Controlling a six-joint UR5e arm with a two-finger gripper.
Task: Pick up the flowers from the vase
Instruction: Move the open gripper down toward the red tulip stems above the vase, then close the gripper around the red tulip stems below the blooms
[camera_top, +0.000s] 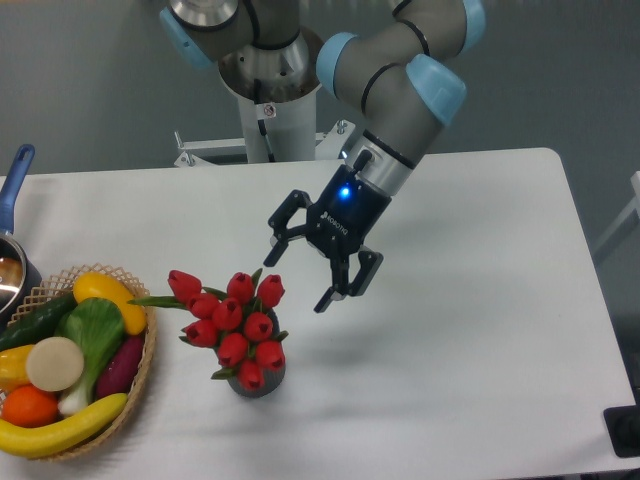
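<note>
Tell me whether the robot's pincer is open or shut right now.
Open. The black pincer has its fingers spread wide with nothing between them, up and right of the red tulip bunch.

A white bench (460, 330) carries a dark vase (257, 381) near its front edge. A wicker basket (146, 352) sits at the front left, and a pot (12, 270) stands at the left edge.

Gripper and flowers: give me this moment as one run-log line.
phase: approach | gripper: open, empty, above and right of flowers | flowers: in vase, untouched | basket: left of vase
</note>
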